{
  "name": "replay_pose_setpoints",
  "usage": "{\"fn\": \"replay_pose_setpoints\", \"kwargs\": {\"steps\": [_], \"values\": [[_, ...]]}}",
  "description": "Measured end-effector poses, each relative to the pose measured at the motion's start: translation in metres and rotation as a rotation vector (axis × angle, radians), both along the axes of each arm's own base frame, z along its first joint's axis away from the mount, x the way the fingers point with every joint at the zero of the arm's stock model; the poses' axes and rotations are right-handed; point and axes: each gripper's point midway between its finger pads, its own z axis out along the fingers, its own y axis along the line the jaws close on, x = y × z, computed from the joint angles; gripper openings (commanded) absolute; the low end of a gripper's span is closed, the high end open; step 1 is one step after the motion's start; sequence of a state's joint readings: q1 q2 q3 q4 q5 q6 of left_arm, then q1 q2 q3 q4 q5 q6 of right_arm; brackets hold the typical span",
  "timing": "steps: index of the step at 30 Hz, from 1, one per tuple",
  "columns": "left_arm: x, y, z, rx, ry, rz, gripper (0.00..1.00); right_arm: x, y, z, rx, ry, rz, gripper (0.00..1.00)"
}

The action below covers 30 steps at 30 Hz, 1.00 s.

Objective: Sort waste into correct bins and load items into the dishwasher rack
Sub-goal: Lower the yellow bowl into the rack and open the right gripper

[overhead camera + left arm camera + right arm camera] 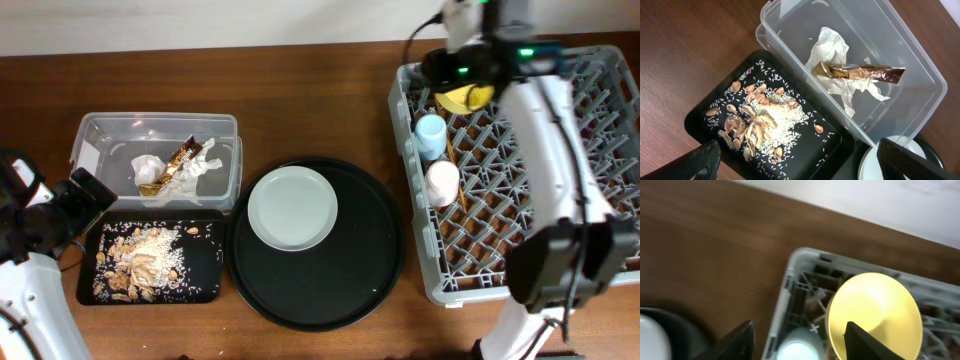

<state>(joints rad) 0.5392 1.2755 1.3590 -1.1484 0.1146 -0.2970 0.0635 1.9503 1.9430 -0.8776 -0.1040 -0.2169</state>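
holds nothing in left gripper (797, 150), fingers spread wide, above black tray (827, 150) of food scraps (757, 122) | shows right gripper (799, 335) parted, gripping nothing, at yellow bowl (872, 307) in dishwasher rack (785, 287), overhead upper right

The overhead camera looked straight down from well above the table. Its frame took in the whole layout, from the clear tub (100, 130) at upper left to the grey rack (480, 240) at right. The left wrist camera looked steeply down at close range on that tub and the black tray (810, 150) (its own fingertips (705, 162) edged the bottom corners). The right wrist camera was close and blurred. It faced obliquely down at the rack's corner and the yellow bowl (872, 315), which the overhead view showed at its upper right.
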Motion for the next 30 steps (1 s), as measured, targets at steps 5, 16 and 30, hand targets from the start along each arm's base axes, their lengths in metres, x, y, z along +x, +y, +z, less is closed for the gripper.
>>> {"fn": "replay_pose_setpoints", "kwargs": {"steps": [5, 16, 30], "values": [[0.0, 0.0, 0.0, 0.001, -0.001, 0.0, 0.99, 0.016, -0.022, -0.053, -0.16, 0.074, -0.138, 0.55], [0.0, 0.0, 0.0, 0.001, 0.0, 0.0, 0.99, 0.015, -0.043, -0.094, -0.104, 0.175, -0.2, 0.04], [0.0, 0.0, 0.0, 0.001, 0.0, 0.0, 0.99, -0.027, -0.108, 0.038, 0.544, -0.032, -0.04, 0.04]]}}
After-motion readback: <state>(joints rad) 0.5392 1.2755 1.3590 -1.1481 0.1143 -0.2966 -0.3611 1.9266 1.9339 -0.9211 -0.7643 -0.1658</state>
